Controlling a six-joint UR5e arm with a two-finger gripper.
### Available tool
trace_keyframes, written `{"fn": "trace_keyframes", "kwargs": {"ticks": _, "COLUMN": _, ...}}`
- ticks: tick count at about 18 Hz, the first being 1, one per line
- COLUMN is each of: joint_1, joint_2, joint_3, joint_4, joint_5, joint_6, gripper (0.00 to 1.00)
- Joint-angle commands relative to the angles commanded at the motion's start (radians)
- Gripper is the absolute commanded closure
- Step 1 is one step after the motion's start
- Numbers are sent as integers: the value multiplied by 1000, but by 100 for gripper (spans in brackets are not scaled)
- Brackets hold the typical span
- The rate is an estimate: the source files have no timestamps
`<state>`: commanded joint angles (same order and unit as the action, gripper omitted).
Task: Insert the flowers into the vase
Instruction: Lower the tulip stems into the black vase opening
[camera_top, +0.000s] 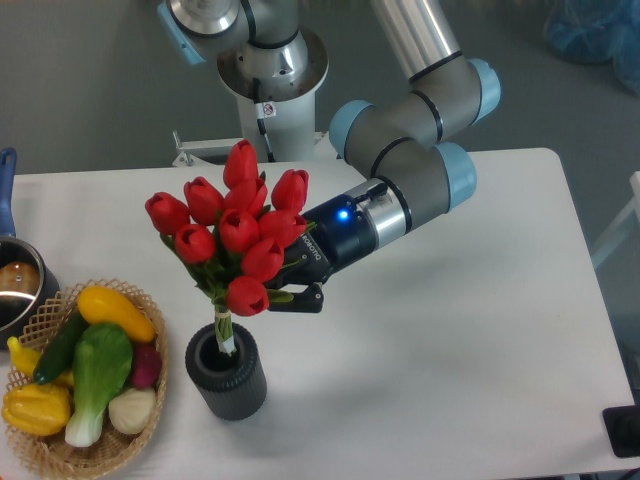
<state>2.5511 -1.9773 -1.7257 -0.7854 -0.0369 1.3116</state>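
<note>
The flowers (232, 232), a bunch of red tulip buds with green leaves, hang tilted over the front left of the table. Their bound stems hang just above the round mouth of the vase (227, 373), a small dark grey ribbed cylinder standing near the front edge. My gripper (283, 288) comes in from the right and is shut on the flowers just below the buds. The buds hide most of its fingers.
A wicker basket (45, 448) with colourful toy vegetables sits at the front left, close beside the vase. A shiny metal pot (16, 290) with a blue handle is at the left edge. The arm's base (272, 75) stands at the back.
</note>
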Motion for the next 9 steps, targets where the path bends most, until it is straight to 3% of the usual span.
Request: {"fn": "trace_keyframes", "kwargs": {"ticks": 9, "joint_1": -14, "joint_2": -14, "joint_3": -5, "joint_4": 2, "joint_5": 20, "joint_6": 0, "gripper": 96}}
